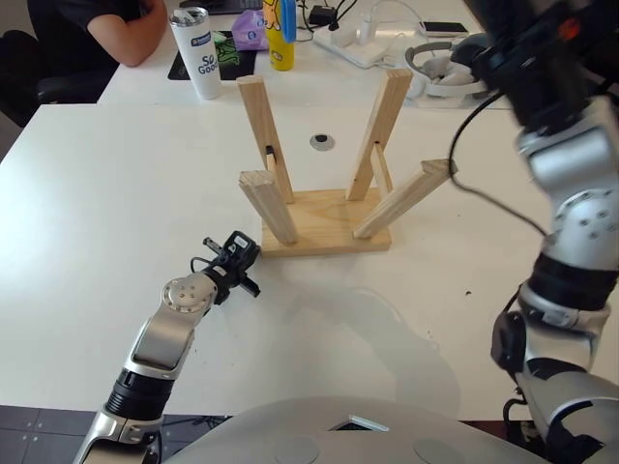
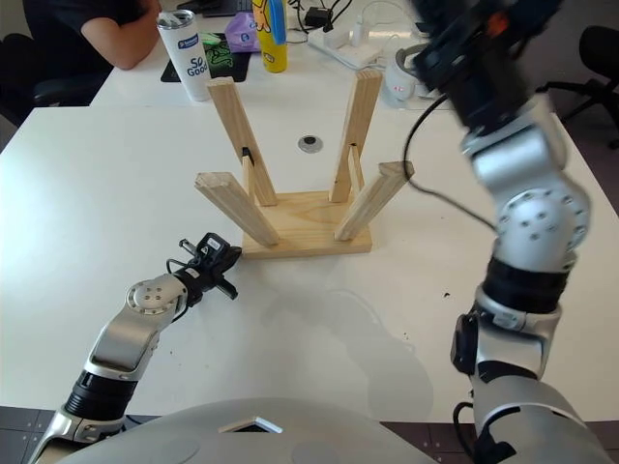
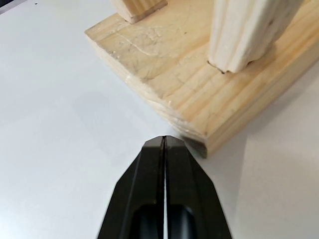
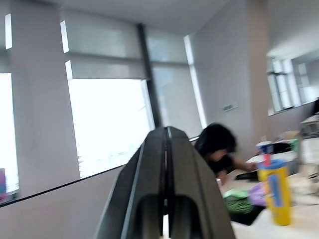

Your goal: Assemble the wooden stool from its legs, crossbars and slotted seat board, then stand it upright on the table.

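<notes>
The upturned wooden stool [image 1: 324, 227], mid-frame, is being judged rigid and light, best gripped by a leg [image 1: 266, 135]. The jaws of the left gripper [image 3: 163, 142] and right gripper [image 4: 167, 130] are being pressed together, empty.

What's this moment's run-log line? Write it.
stool: upside down on table | left gripper: shut, at stool's corner | right gripper: shut, raised

Wide passage over the table [image 1: 106, 203] left of and in front of the seat board [image 1: 324, 230]; four splayed legs [image 1: 269, 206] fence its top, with tumbler [image 1: 196, 53] and yellow bottle [image 1: 281, 39] behind.
</notes>
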